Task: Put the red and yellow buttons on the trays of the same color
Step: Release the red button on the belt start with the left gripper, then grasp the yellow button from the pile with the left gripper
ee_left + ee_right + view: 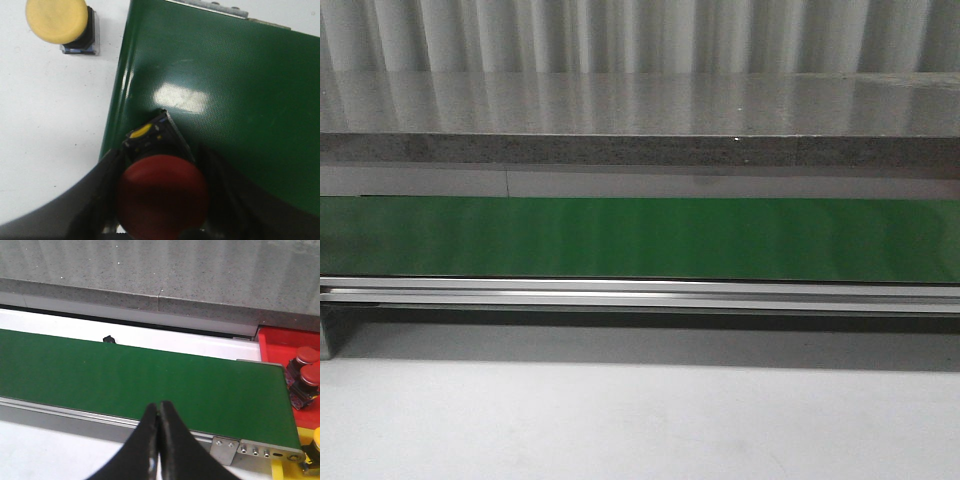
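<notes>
My left hand is opening around the red button at the green belt's edge; a yellow button sits on the white desk nearby. My right hand is pressed together, empty, near the red tray. The button looks rigid and light, its domed cap probably slick, so I judge the squarer black base the safer hold.

We see a pale white surface running across the front view, with a long green conveyor belt set along it on a silver metal rail. Behind the belt rises a grey speckled stone ledge. In the left wrist view a yellow button on its black base stands directly on the white surface, just beside the belt's edge, while a red button sits over the green belt. In the right wrist view the belt's end meets a red tray holding two red buttons, with a yellow tray just beside it.
</notes>
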Robot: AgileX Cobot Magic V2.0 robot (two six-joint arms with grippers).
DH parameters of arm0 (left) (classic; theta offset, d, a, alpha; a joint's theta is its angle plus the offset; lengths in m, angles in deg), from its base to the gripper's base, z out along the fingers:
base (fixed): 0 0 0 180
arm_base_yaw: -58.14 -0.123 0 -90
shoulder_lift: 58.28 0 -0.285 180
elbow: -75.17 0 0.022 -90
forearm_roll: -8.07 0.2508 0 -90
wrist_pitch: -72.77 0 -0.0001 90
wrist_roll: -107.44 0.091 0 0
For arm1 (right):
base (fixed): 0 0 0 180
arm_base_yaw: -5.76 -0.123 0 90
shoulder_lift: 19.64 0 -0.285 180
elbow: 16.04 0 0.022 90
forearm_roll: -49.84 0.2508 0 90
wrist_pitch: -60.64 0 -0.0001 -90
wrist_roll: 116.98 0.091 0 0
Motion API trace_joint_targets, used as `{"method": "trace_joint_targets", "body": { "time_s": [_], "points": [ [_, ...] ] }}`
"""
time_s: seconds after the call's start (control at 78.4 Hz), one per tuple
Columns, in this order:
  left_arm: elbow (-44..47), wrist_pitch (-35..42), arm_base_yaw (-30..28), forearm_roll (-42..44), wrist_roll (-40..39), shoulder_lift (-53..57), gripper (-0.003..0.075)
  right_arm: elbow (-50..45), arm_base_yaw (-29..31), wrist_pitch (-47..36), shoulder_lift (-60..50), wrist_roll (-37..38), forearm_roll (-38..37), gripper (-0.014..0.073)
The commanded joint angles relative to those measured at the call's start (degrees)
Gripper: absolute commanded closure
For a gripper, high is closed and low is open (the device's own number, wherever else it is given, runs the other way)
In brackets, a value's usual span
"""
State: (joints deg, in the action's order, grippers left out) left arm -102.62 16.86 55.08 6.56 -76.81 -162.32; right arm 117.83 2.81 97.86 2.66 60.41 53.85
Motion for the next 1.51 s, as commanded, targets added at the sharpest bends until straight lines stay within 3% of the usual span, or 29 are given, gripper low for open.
{"method": "trace_joint_targets", "body": {
  "time_s": [0.0,0.013,0.064,0.153,0.51,0.842,1.071,1.237,1.492],
  "points": [
    [-1.46,2.25,0.44,-1.66,-0.01,2.23,0.0367,1.43,-0.08,-4.04,0.61,-0.48,-0.25,0.0660],
    [-1.46,2.53,0.44,-1.87,-0.01,2.23,0.0300,1.43,-0.08,-4.04,0.61,-0.48,-0.25,0.0660],
    [-1.57,2.99,0.44,-1.99,-0.01,2.23,0.0199,1.43,-0.08,-4.04,0.61,-0.48,-0.25,0.0660],
    [-2.17,3.42,0.44,-3.54,-0.01,2.23,0.0132,1.43,-0.08,-4.04,0.61,-0.48,-0.25,0.0660],
    [-9.87,5.41,0.04,-7.28,-0.01,2.23,0.0135,1.43,-0.08,-4.04,0.61,-0.48,-0.25,0.0660],
    [-12.23,1.75,-8.07,-7.28,-3.95,0.41,0.0135,1.43,-0.08,-4.04,0.61,-0.48,-0.25,0.0660],
    [-12.29,1.23,-13.65,-10.44,-20.50,-4.27,0.0135,1.43,-0.08,-4.04,0.61,-0.48,-0.25,0.0660],
    [-12.29,0.14,-14.01,-14.58,-29.47,-6.78,0.0135,1.43,-0.08,-4.04,0.60,-0.48,-0.20,0.0660],
    [-12.29,5.86,-14.30,-16.93,-32.98,-9.62,0.0135,1.43,-0.08,-4.04,0.60,-0.48,-0.20,0.0660]
  ]
}}
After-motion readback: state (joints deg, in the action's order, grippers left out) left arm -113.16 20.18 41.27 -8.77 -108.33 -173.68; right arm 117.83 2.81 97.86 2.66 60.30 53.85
